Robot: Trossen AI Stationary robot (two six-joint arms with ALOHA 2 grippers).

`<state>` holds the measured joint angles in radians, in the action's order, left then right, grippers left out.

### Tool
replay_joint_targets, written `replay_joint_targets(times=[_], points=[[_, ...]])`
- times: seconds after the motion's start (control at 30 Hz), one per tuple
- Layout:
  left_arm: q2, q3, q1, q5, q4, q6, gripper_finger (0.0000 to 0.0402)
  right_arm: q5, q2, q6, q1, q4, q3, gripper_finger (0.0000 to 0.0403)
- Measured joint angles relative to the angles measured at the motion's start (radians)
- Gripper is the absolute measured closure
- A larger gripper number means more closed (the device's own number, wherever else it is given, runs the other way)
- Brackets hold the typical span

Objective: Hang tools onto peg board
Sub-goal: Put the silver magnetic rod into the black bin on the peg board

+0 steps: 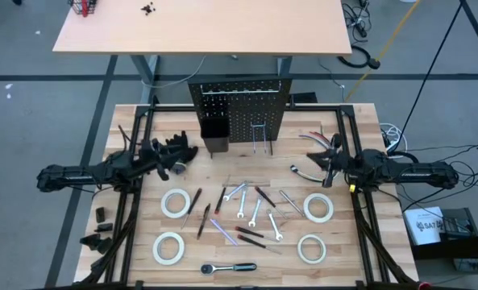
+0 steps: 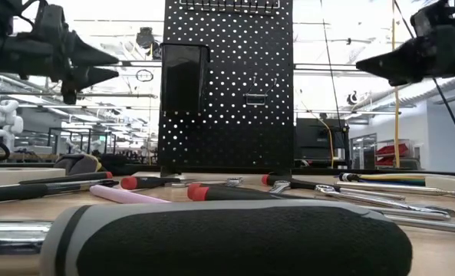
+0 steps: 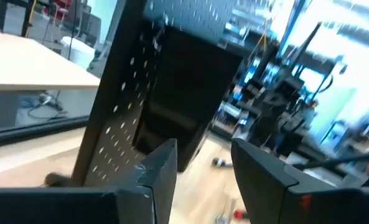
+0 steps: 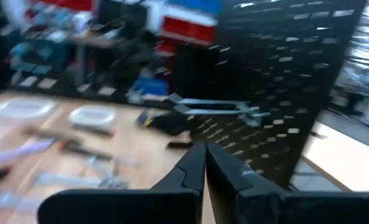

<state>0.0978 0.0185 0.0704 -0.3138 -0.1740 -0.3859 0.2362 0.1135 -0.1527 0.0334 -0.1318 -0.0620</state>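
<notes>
Peg board [image 1: 240, 113] at counter's [image 1: 359, 145] 12 o'clock, hooks bare; tools [image 1: 243, 211] all lying toward 6 o'clock, none hung. Left fingers [image 1: 180, 159] parted, empty; right fingers [image 1: 308, 152] closed, empty

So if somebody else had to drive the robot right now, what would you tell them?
Left gripper: open, empty, raised near the peg board.
Right gripper: shut, empty, raised on the other side.
Tools: four tape rolls, wrenches, screwdrivers and the ratchet all lie on the table.
Done: nothing visibly hung; the wire hooks look bare.
Left: hang every tool.
</notes>
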Motion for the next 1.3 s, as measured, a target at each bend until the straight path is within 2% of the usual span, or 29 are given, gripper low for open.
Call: replay_joint_targets(times=[0.13,0.33,0.47,0.7,0.9,1.07,1.17,1.3], points=[[0.000,0.001,0.000,0.000,-0.040,-0.004,0.0247,0.033,0.000,0.034,0.000,-0.042,0.000,0.0394],[0.002,0.030,0.000,0.029,-0.049,-0.042,0.0247,-0.012,0.007,0.069,0.000,-0.093,0.000,0.0394],[0.017,0.081,0.000,0.032,-0.052,0.053,0.0247,-0.033,0.035,0.099,0.000,-0.151,0.000,0.0394],[0.058,0.200,0.000,0.058,0.026,0.115,0.0247,-0.033,0.063,0.097,0.000,-0.210,0.000,0.0394],[0.129,0.309,0.000,0.111,0.061,0.216,0.0247,0.084,0.122,0.226,0.001,-0.318,-0.038,0.0394],[0.242,0.421,0.000,0.129,0.211,0.310,0.0247,0.046,0.250,0.271,0.000,-0.271,-0.145,0.0394],[0.322,0.482,0.000,0.137,0.300,0.363,0.0247,0.046,0.380,0.272,-0.002,-0.201,-0.246,0.0394],[0.389,0.529,0.000,0.202,0.352,0.395,0.0247,0.024,0.562,0.281,-0.002,-0.074,-0.411,0.0387]])
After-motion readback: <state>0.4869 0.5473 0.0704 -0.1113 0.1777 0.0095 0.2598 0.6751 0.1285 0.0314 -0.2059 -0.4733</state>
